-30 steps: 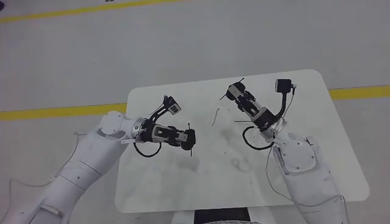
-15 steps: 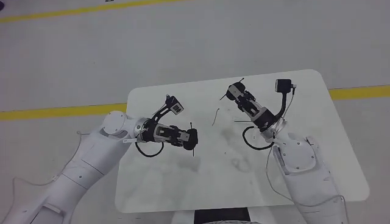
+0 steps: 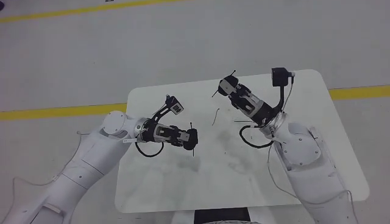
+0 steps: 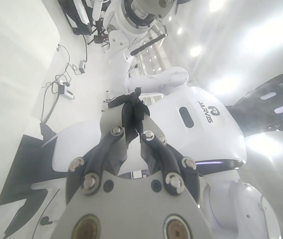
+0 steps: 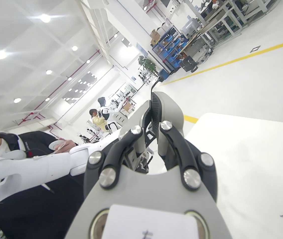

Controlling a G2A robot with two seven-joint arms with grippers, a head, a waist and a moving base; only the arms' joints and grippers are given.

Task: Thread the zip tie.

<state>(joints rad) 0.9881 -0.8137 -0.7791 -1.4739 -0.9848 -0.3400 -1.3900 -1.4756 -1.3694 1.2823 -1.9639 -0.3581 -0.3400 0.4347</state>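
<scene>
The left gripper [image 3: 189, 139], toward the left edge of the white table [image 3: 164, 181], clenches a thin black plastic zip tie [image 3: 193, 153] that crosses its fingertips. By the far edge, the right gripper [image 3: 225, 87] pinches a second black zip tie [image 3: 214, 94].

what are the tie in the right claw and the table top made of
The zip tie: likely matt black plastic; a thin strip that curves at its free end. The table: smooth white top with rounded corners, perhaps laminate or painted board; cannot tell which.
</scene>
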